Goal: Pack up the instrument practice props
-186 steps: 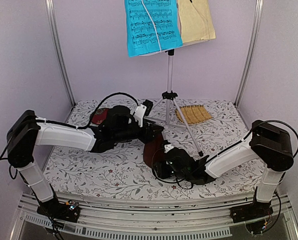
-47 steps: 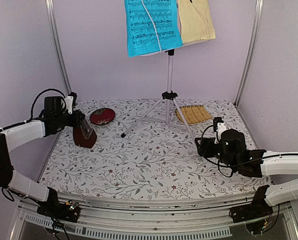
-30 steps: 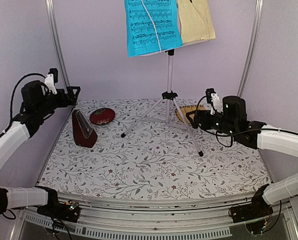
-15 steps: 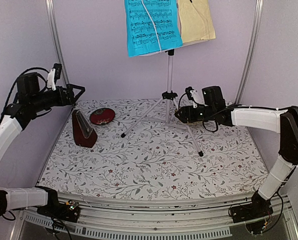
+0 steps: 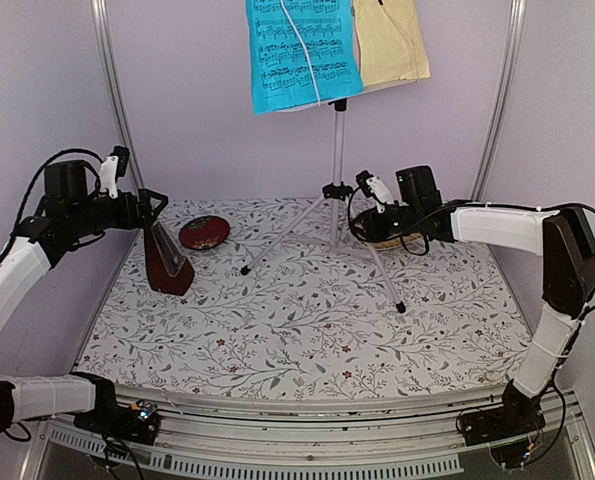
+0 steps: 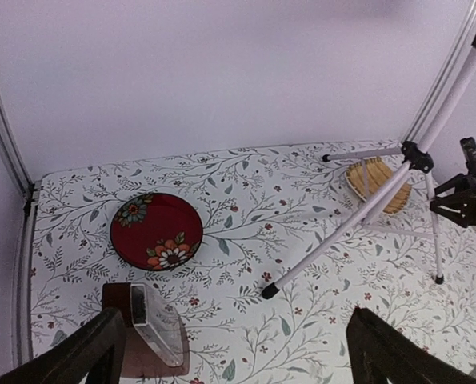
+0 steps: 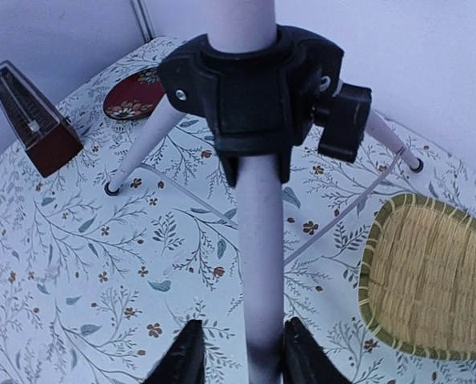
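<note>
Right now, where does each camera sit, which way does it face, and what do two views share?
Top external: above and behind the arm bases, facing down over the table to the music stand; both arms, left hand and right hand show.
Left wrist: on the raised left arm, looking down at plate and metronome; its wide-open fingers frame the bottom.
Right wrist: close to the stand's pole, looking down it; its fingers sit either side of it.
Shared: both wrist views show metronome, plate and basket.
</note>
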Robot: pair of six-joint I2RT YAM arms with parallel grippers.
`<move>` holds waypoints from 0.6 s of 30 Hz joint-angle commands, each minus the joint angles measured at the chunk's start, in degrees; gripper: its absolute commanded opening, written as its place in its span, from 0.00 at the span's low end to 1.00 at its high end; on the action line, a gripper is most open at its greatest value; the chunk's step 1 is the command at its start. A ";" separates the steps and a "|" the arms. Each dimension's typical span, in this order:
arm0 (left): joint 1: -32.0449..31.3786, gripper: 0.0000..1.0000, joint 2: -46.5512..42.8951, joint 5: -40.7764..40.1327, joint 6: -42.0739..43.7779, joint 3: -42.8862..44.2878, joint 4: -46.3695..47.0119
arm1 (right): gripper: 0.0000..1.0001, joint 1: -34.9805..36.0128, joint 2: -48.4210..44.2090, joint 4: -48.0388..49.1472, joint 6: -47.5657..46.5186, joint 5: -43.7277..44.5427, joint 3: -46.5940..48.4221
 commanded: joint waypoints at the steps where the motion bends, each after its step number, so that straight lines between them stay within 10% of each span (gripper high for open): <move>1: -0.24 0.98 -1.98 -4.12 2.38 -2.50 1.73 | 0.24 0.40 0.85 0.88 -1.79 -5.63 1.36; 7: -0.21 0.98 -4.00 -5.28 2.57 -4.34 3.02 | 0.05 3.99 -1.67 1.36 -0.66 -3.27 -0.30; 18: -0.24 0.98 -3.66 -6.65 2.22 -4.82 2.73 | 0.01 12.12 -7.16 7.02 14.31 10.80 -6.68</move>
